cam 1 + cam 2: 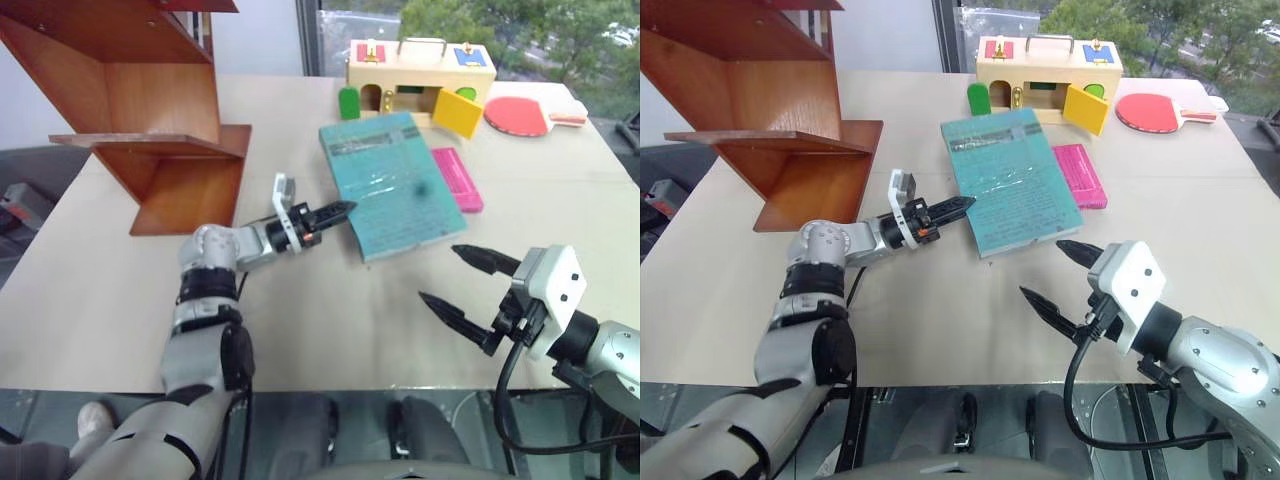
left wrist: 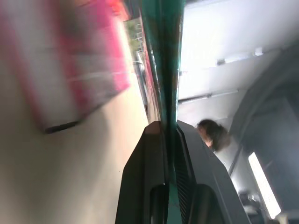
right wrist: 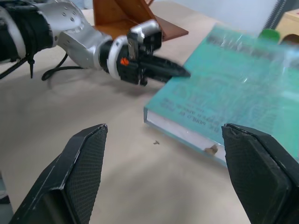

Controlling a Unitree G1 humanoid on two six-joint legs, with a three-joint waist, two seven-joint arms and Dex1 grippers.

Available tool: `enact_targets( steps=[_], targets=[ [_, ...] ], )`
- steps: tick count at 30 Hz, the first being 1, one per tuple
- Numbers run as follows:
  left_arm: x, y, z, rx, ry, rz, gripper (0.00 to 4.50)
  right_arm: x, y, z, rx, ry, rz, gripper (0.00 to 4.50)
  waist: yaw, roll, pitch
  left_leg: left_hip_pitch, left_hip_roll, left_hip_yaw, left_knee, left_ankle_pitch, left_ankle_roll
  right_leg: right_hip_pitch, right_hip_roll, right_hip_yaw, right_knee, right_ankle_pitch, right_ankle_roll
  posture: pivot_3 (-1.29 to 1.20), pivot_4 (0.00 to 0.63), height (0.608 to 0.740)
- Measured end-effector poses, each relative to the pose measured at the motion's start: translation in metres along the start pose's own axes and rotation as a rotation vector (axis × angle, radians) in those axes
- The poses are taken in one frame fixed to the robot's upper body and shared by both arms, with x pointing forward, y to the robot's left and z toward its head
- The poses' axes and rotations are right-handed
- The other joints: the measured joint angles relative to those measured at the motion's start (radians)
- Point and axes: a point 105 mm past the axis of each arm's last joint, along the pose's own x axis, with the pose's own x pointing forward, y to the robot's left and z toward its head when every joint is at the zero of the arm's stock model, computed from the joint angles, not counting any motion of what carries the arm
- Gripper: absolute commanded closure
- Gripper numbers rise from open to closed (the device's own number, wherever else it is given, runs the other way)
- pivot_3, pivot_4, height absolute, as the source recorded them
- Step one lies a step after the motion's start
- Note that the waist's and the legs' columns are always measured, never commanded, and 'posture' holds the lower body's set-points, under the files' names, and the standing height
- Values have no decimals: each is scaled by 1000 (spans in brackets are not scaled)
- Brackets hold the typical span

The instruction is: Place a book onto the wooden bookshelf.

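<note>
- Now, from the head views: teal book [image 1: 394, 186] held up off the beige table [image 1: 330, 310], its near-left edge pinched by the left gripper [image 1: 343, 209], fingers clamped tight on the cover's rim
- Also there: wooden bookshelf [image 1: 150, 110] at the table's far-left corner, well apart from the book, lower boards bare
- Just beside the book's right edge, a pink book [image 1: 457, 178]; behind both, a pale toy box [image 1: 420, 78] with coloured doors and a red paddle [image 1: 522, 114] to its right
- Nearer and to the right, right gripper [image 1: 462, 279] above the table, fingers spread wide with nothing between, close to the book's near corner but not touching
- From the left wrist view: two black fingers [image 2: 145, 182] squeezed together on a thin teal edge [image 2: 164, 56] running away from them; pink blur alongside, too smeared to tell more
- From the right wrist view: own fingers [image 3: 77, 172] parted wide, book's near corner [image 3: 224, 107] between and beyond them above the table, left gripper [image 3: 173, 72] biting its far edge
</note>
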Motion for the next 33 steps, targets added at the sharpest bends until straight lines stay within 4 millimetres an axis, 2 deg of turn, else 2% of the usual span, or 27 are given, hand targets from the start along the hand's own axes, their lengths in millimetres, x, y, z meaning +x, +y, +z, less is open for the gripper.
enact_targets(
  steps=[4, 5, 6, 7, 8, 9, 10, 13, 16, 17, 19, 21, 24, 29, 33],
  targets=[
    [20, -77, 0, 515, 57, -133, 4397, -2, -1, 2, 13, -14, 2, 491, 2, 0, 0, 1, -1, 0, 0, 0, 0, 1, -1, 1, 0, 0, 0, 0, 150, 740],
    [22, -95, 0, 696, 70, -154, 4397, -5, -2, 2, 18, -14, 2, 491, 0, 0, 0, 2, -1, 1, 0, 0, 0, 1, -1, 1, 0, 0, 0, 0, 150, 740],
    [21, -101, 2, 760, 70, -158, 4397, -6, -3, 3, 17, -15, -2, 491, -2, 1, -1, 3, 0, 1, -1, 0, 0, 2, 0, 1, 0, 0, 0, 0, 150, 740],
    [21, -108, 6, 907, 74, -152, 4397, -8, -3, 3, 18, -18, -2, 491, -4, 1, -1, 4, 0, 2, -1, 0, 0, 2, 0, 2, 1, 0, 0, 0, 150, 740],
    [18, -117, 14, 1181, 96, -121, 4397, -11, -5, 4, 22, -21, 0, 491, -6, 2, -1, 4, 0, 2, -2, 0, -1, 2, 2, 3, 0, 0, -1, 0, 150, 740],
    [16, -118, 18, 1247, 93, -109, 4397, -11, -6, 4, 21, -23, -1, 491, -7, 3, -2, 6, 1, 3, -2, 0, 0, 3, 3, 4, 0, 0, -1, 0, 150, 740],
    [15, -121, 23, 1399, 94, -103, 4397, -12, -7, 5, 22, -27, 1, 491, -6, 4, -2, 7, 1, 3, -2, 0, 0, 3, 3, 4, 1, 0, -1, 0, 150, 740],
    [-3, -128, 58, 1893, 204, -34, 4397, -14, -16, 3, 30, -30, 5, 491, -4, 3, -1, 6, 1, 4, -2, -2, 4, 3, 9, 4, 0, 0, -1, 0, 150, 740],
    [-23, -148, 83, 2161, 335, 7, 4397, -14, -22, 1, 32, -33, 14, 491, -3, 3, -1, 5, 1, 4, -1, -3, 5, 2, 9, 2, -1, 0, -1, 0, 150, 740],
    [-26, -150, 85, 2178, 349, 9, 4397, -14, -22, 0, 32, -30, 15, 491, -2, 3, -1, 4, 1, 4, -1, -3, 6, 2, 9, 2, -1, 0, -1, 0, 150, 740],
    [-43, -158, 95, 2220, 476, 66, 4397, -14, -26, 1, 28, -39, 32, 491, -3, 1, 0, 1, 1, 4, 0, -3, 6, -1, 9, 0, -2, 0, 0, 0, 150, 740],
    [-77, -167, 118, 2214, 622, 241, 4397, -15, -36, 1, 20, -43, 37, 491, -14, 1, 2, 1, 1, 5, 0, -3, 6, -1, 10, 1, -3, 0, 0, 0, 150, 740],
    [-108, -174, 132, 2192, 731, 397, 4397, -14, -47, 3, -3, -46, 47, 491, -18, 1, 2, 1, 1, 6, -1, -4, 6, -1, 9, 1, -4, -1, 2, 0, 150, 740],
    [-170, -159, 149, 2039, 1025, 721, 4397, -7, -67, 19, -83, -88, 54, 491, -19, 0, 3, 2, 1, 6, -1, -5, 8, 0, 9, 1, -3, -1, 2, 0, 150, 740],
    [-191, -150, 151, 1942, 1126, 812, 4397, -1, -67, 28, -115, -113, 81, 491, -14, -2, 4, 1, 1, 6, 0, -5, 8, -1, 9, 0, -2, -1, 2, 0, 150, 740]
  ],
)
